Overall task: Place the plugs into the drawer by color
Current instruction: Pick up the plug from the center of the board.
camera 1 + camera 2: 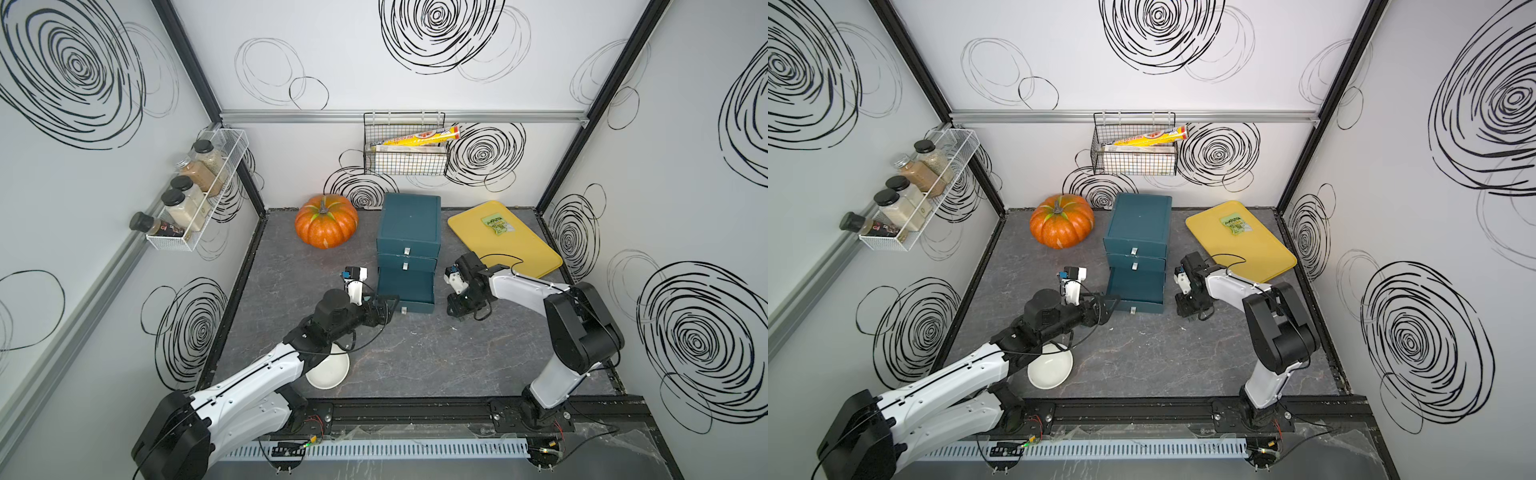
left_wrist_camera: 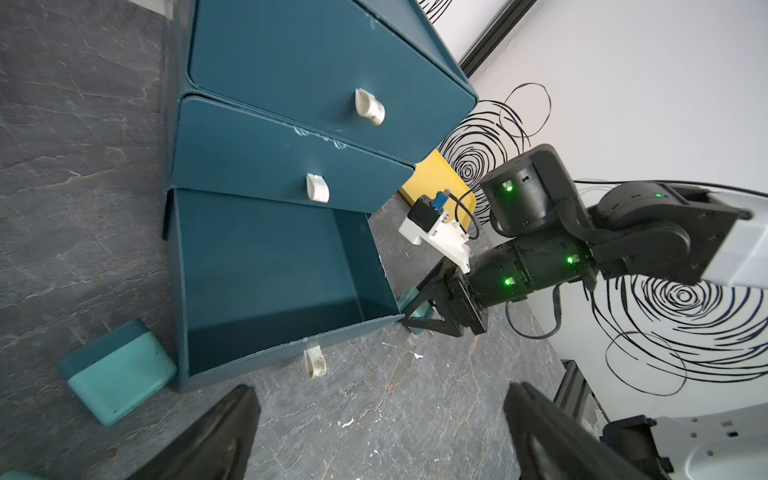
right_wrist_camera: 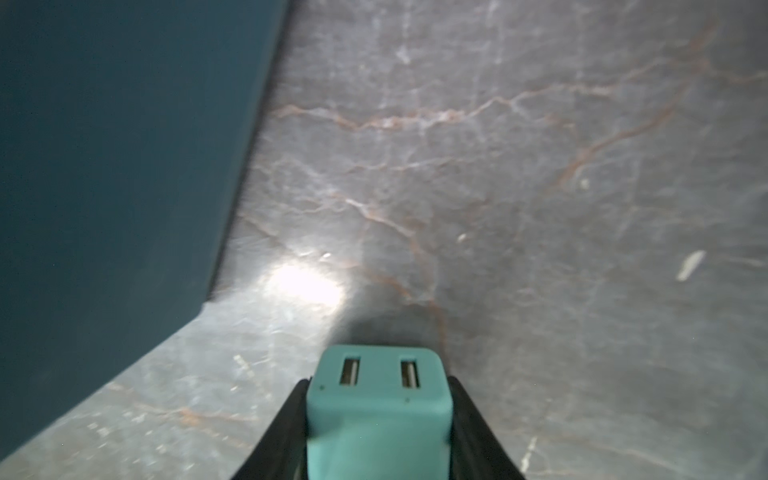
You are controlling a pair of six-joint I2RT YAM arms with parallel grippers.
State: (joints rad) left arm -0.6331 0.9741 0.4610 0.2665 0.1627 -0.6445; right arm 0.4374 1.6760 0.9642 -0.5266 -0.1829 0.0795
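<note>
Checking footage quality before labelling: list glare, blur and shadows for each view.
Right wrist view: soft all over, a bright glare patch on the tabletop, dark shadow ahead of the teal plug. Left wrist view: drawer sharp, left claw out of focus. Both top views: evenly lit, sharp throughout.

Three drawers (image 2: 324, 62) (image 2: 270, 166) (image 2: 270, 282), three teal plugs (image 2: 116, 370) (image 2: 409, 298) (image 2: 10, 476)

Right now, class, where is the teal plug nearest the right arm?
In the right wrist view, the teal plug sits between the fingers of the right end effector, just right of the pulled-out bottom level of the drawer.
</note>
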